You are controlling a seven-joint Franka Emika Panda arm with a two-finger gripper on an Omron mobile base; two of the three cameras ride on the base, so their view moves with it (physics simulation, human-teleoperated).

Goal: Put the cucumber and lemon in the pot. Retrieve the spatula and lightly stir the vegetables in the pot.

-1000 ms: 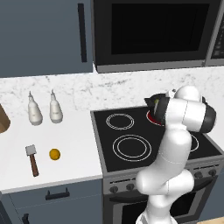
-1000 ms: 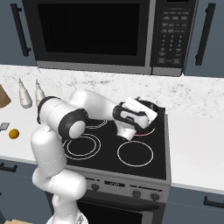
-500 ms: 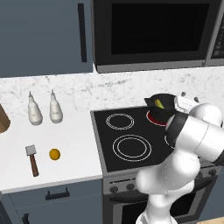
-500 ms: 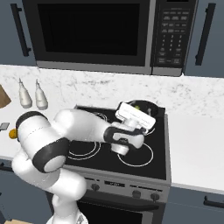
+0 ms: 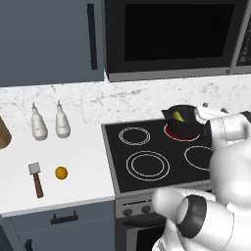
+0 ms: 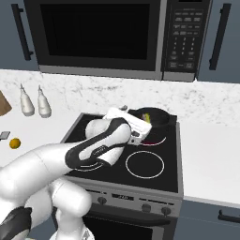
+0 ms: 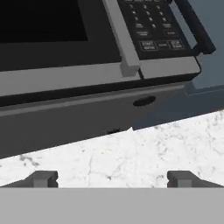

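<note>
Out on the left of the worktop (image 5: 83, 162) lay the spatula (image 5: 36, 178) with the lemon (image 5: 61, 172) just beside it, two white bottles (image 5: 48, 122) standing farther back. On the stove's far right burner sat the pot (image 5: 180, 116), the cucumber (image 5: 178, 115) already inside. The jaws (image 7: 111, 178) hung wide apart and empty facing the microwave (image 7: 87, 52), so the lemon looked next: swing left, drop squarely over it, avoid the spatula.

We take the stove (image 5: 147, 157) as our landmark. The pot (image 5: 182, 119) sits on its back right burner, with the cucumber (image 5: 178, 116) inside it. On the counter (image 5: 83, 171) left of the stove lie the lemon (image 5: 61, 172) and, further left, the spatula (image 5: 36, 178); two bottles (image 5: 49, 122) stand behind them. The microwave (image 6: 117, 37) hangs above the stove.
</note>
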